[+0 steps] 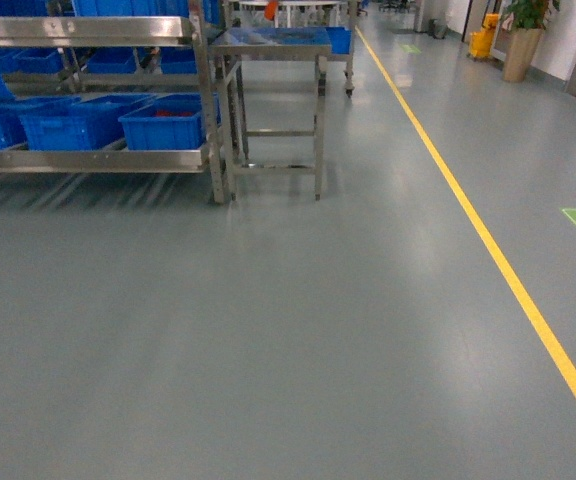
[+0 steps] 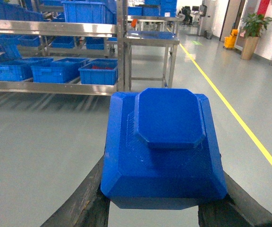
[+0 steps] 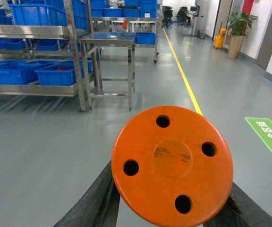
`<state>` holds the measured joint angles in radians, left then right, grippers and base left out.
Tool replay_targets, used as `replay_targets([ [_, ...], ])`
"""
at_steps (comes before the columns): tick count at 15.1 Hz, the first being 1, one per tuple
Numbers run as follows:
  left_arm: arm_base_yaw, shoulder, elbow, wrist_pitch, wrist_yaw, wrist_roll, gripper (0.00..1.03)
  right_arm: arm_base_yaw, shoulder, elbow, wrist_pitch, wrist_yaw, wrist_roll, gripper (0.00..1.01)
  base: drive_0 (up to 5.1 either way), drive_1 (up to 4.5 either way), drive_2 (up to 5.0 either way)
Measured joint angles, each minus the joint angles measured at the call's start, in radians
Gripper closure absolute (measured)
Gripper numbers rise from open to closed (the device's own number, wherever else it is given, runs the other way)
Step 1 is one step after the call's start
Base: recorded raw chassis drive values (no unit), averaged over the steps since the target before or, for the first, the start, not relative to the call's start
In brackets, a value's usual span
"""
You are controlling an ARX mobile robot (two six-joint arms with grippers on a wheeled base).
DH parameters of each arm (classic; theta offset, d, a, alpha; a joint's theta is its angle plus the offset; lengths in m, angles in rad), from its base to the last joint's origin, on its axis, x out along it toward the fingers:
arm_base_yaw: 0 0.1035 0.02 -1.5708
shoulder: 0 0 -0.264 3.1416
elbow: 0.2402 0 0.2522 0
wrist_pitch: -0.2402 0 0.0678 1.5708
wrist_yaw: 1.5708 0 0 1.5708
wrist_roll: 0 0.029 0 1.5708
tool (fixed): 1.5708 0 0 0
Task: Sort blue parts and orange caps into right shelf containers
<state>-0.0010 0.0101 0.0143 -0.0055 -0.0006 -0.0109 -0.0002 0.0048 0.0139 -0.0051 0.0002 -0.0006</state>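
- Left tool: we see it gripping a blue part, fingertips hidden beneath.
- Right tool: clamped on an orange cap, which covers its tips.
- Blue crates: cut off at left on the shelf.

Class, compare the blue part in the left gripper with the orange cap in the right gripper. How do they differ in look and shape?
The blue part is blue and blocky with chamfered corners; the orange cap is orange and a round disc. The blue part carries a raised octagonal step and no holes; the orange cap has four holes around a shallow centre circle. Both fill their wrist view, sitting between dark gripper fingers, over grey floor.
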Motion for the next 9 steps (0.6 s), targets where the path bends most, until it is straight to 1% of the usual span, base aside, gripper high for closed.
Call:
replay_targets([
  [9, 0.000, 0.000, 0.000, 0.000, 0.001, 0.000, 0.60, 0.000, 0.000, 0.000, 0.003, 0.000, 0.000, 0.59, 0.1, 4.30, -4.1],
])
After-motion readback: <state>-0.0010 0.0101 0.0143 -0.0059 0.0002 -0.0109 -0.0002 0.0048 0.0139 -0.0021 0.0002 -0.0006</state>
